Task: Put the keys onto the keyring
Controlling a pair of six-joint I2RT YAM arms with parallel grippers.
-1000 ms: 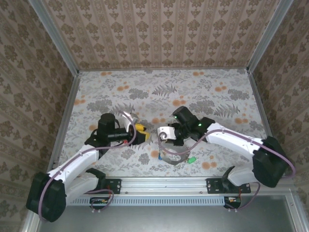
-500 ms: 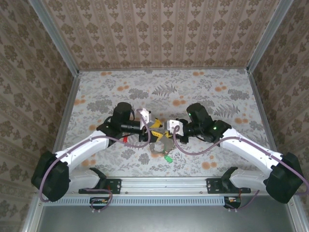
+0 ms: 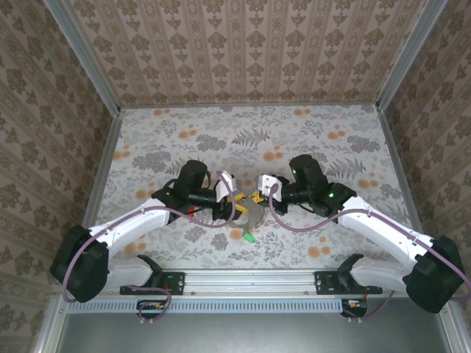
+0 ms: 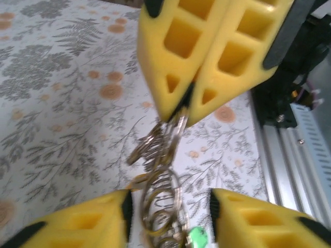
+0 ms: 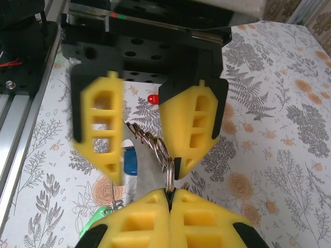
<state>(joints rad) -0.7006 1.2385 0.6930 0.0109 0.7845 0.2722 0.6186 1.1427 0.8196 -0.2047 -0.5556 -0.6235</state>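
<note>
The keyring (image 4: 160, 170) is a chain of linked metal rings hanging above the table, also visible as the keyring (image 3: 250, 219) from above. My right gripper (image 5: 169, 192) is shut on its top ring (image 5: 169, 170); from the left wrist that gripper (image 4: 178, 111) pinches the chain's upper end. My left gripper (image 4: 169, 212) is open, its fingers (image 4: 67, 222) on either side of the chain without touching it. A green key head (image 4: 198, 238) sits at the chain's lower end, seen as a green key (image 3: 250, 237) from above. A blue key (image 5: 130, 161) and a red key (image 5: 153, 98) lie below.
Both grippers meet tip to tip over the near middle of the flowered table (image 3: 316, 147). The metal rail (image 3: 250, 279) with the arm bases runs close in front of them. Patterned walls enclose the table on three sides.
The left arm has closed in on the middle. The right gripper carried the keyring and green key upwards; the left gripper swung right until its open fingers straddle the chain.
</note>
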